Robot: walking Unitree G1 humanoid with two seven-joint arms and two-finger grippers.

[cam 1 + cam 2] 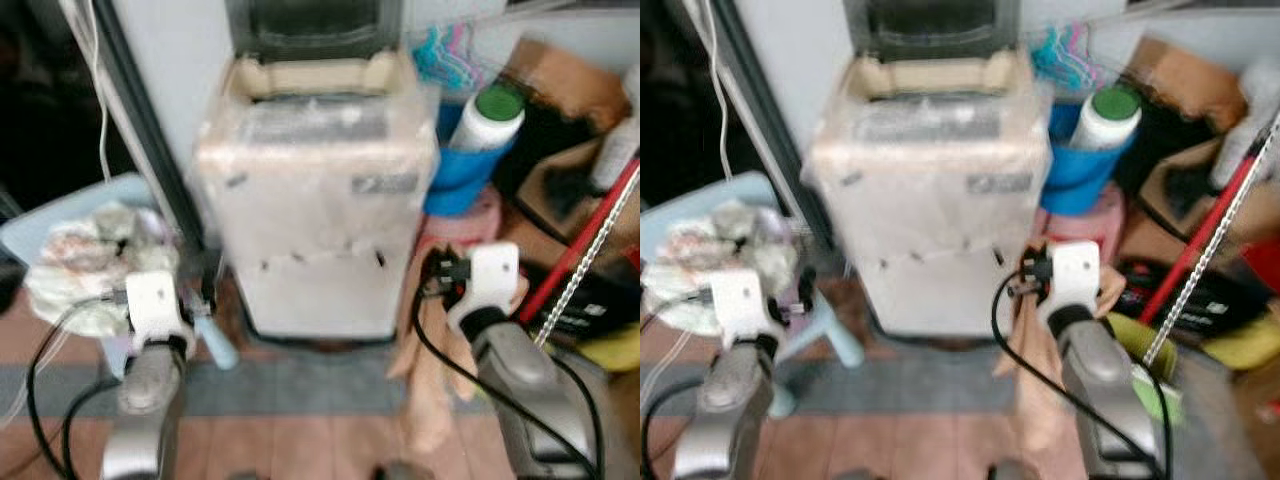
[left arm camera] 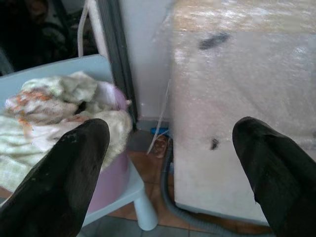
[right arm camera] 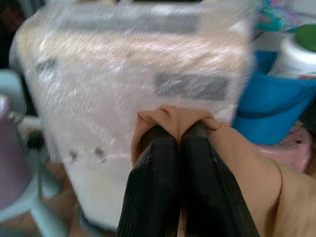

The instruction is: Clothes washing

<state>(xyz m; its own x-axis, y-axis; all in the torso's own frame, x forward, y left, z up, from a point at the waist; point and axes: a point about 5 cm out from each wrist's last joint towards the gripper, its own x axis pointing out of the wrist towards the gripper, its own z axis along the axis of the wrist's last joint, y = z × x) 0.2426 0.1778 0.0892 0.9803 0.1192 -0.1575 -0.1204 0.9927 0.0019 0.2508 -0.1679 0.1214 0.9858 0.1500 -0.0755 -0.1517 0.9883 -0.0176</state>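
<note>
The right end effector (image 3: pixel 178 136) is pinched tight on a fold of tan cloth (image 3: pixel 247 173), which hangs limp from it just in front of the washer (image 1: pixel 315 190). The washer is wrapped in plastic and its lid is up. The left end effector (image 2: pixel 170 163) is spread wide and empty, beside the basin (image 2: pixel 116 173) of laundry (image 2: pixel 49 106) on the small blue stool (image 1: pixel 60 215). The cloth looks light and floppy, so it will sag and trail. A grip on a bunched fold, as here, should suit it, lifted high enough to clear the washer's rim.
</note>
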